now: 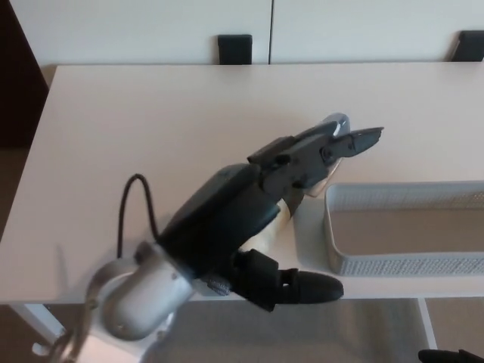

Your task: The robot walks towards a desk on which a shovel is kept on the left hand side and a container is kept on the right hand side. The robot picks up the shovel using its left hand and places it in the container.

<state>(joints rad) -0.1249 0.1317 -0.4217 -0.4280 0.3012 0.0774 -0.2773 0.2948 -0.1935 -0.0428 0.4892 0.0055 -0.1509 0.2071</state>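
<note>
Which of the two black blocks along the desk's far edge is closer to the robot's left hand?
The black block at top centre; the other black block sits at the far right corner, farther from the left hand.

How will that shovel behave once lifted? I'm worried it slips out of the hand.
The shovel looks rigid: shiny metal scoop, pale thick handle. The polished blade is probably slippery, so the handle seems the safer grip. The metal end may weigh it down, tipping forward from the left hand.
</note>
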